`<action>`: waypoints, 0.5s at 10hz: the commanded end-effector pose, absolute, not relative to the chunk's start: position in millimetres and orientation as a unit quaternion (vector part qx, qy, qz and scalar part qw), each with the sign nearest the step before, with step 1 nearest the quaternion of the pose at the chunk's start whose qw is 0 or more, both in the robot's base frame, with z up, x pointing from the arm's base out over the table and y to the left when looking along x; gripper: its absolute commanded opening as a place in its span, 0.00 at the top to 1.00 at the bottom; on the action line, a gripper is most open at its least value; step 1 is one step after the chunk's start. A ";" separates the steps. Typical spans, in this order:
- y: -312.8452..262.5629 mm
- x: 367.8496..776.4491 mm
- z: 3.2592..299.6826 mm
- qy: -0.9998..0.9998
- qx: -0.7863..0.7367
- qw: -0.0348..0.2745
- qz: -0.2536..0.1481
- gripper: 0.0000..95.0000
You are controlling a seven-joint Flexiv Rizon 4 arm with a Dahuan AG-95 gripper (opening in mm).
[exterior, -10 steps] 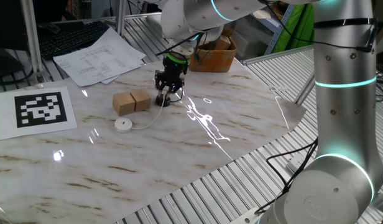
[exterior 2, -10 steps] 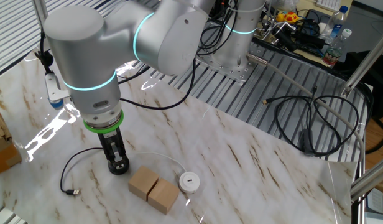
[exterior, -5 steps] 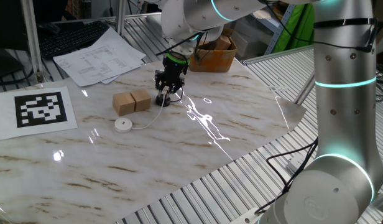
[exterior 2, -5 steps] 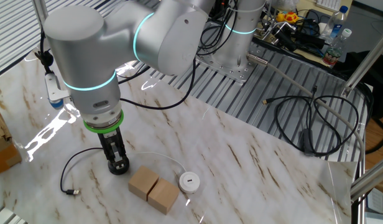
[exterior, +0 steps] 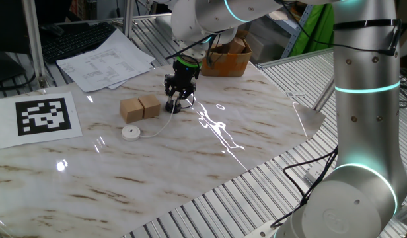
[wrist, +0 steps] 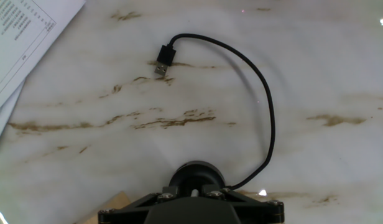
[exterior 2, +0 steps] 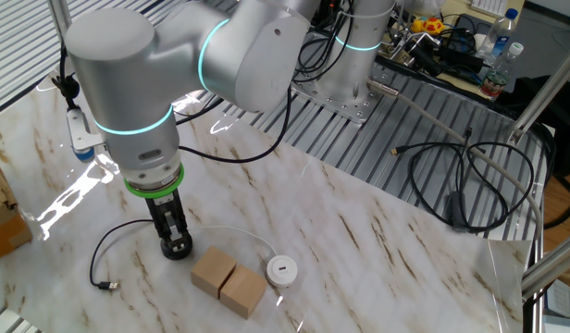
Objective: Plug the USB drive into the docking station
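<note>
Where the claw stands: the claw point(exterior 2: 175, 242) points straight down at the table point(exterior: 190, 165), right over a black disc point(wrist: 194, 176), just beside the blocks point(exterior 2: 229, 280).
Claw state: the fingers are nearly shut around the white cord's end, on top of the black disc, with a gap between them. Whether they press the cord's end or only stand around it, I cannot tell.
Black disc: it is low and round and sits on the marble under the claw. Whether it is the drive or the dock, I cannot tell.
Cable point(wrist: 266, 106): thin and black, it leaves the black disc, curves in a wide loop over the table and ends in a plug point(wrist: 165, 56).
Plug: a flat USB plug with a metal tip. It lies free on the marble, well apart from the claw and near the papers point(wrist: 17, 43).
Blocks: two wooden cubes lie side by side, touching each other.
White disc point(exterior: 130, 131): it lies near the blocks, and a thin white cord point(exterior: 160, 125) runs from it toward the claw.
Marker point(exterior: 43, 114): a black and white printed sheet lies flat, apart from the blocks.
Box point(exterior: 230, 58): brown cardboard, at the table edge behind the arm.
</note>
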State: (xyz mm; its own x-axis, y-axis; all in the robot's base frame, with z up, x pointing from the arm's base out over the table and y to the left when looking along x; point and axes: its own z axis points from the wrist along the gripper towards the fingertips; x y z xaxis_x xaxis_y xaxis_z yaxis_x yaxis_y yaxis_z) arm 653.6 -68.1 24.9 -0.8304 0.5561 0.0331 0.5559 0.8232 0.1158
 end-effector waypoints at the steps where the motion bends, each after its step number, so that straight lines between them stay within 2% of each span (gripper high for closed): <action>1: -59.6 652.9 51.8 0.955 0.294 0.009 0.032 0.80; 5: -62.1 651.3 50.1 0.957 0.288 0.010 0.031 0.80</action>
State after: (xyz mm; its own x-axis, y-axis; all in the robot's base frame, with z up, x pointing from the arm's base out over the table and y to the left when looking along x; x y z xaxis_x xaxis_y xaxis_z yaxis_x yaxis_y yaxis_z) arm 649.8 -62.3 52.8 -0.8327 0.5537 0.0043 0.5530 0.8312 0.0580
